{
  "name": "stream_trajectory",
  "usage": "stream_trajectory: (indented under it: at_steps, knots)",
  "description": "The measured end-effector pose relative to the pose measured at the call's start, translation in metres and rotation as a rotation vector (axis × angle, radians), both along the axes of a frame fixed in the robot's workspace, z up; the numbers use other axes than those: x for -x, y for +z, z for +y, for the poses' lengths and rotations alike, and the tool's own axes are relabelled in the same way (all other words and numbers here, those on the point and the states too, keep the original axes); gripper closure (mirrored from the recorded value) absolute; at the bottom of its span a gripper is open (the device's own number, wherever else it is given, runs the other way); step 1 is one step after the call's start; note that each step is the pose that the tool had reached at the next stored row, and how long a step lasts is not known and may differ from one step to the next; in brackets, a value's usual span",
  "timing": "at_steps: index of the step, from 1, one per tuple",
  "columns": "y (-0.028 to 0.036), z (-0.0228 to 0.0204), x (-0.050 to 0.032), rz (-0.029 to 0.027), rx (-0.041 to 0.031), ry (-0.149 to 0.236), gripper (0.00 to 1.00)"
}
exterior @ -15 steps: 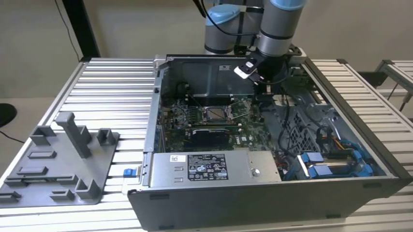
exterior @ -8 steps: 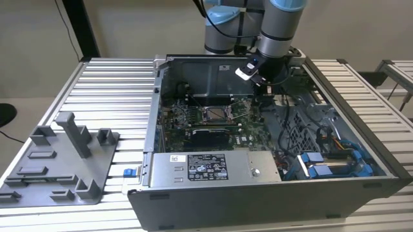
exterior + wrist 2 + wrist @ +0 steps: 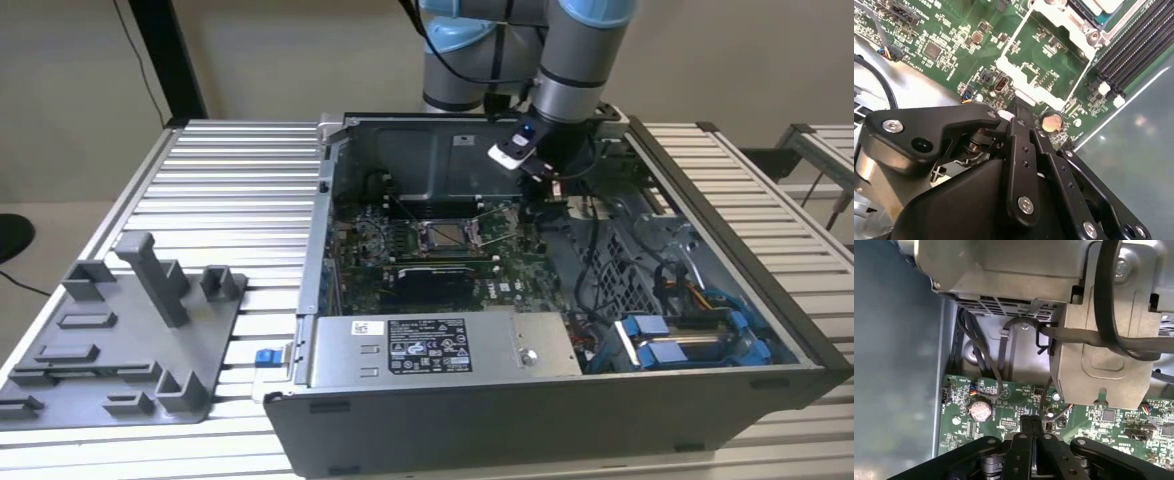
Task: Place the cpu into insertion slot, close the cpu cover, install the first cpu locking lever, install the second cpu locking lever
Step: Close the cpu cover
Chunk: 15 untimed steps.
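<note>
In the exterior view the insertion slot (image 3: 441,236) sits mid-board inside the open computer case, a square with a silvery rim and a dark brownish middle. I cannot tell from here whether the cpu lies in it, nor how the cpu cover stands. My gripper (image 3: 547,188) hangs inside the case, toward the exterior view's right of the slot and farther back. Both wrist views show the black fingers (image 3: 1021,107) pressed together above the green board, and the gripper (image 3: 1034,422) is shut with nothing visible in it. The slot's silvery frame (image 3: 1066,20) lies a short way beyond the fingertips.
A grey labelled power-supply box (image 3: 441,345) fills the case's front. Blue drive brackets (image 3: 681,340) and cables crowd the exterior view's right. A metal drive cage (image 3: 1104,355) with cables hangs close ahead of the fingers. A coin battery (image 3: 980,410) sits near the fingertips. A grey fixture tray (image 3: 120,340) lies outside the case.
</note>
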<state>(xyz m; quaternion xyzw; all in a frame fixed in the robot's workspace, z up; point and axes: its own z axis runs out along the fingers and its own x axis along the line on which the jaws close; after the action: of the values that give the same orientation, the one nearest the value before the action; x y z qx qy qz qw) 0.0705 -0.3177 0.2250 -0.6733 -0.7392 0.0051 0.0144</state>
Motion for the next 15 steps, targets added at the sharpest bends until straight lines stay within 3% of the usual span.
stream_trajectory:
  at_steps: [3,5,7,10,14,15]
  knots:
    - [0.0018,0.0,-0.0002,0.0074,0.0017,0.01,1.0]
    - [0.005,0.0,-0.0003,0.0152,0.0024,0.013,1.0]
    - [0.0073,0.0,-0.0004,0.028,0.0032,0.014,1.0]
    - [0.0088,0.0,-0.0003,0.0538,0.0045,0.014,1.0]
    - [0.0146,0.0,-0.0003,0.0753,0.005,0.015,1.0]
    - [0.0164,0.0,-0.0003,0.0784,0.005,0.015,1.0]
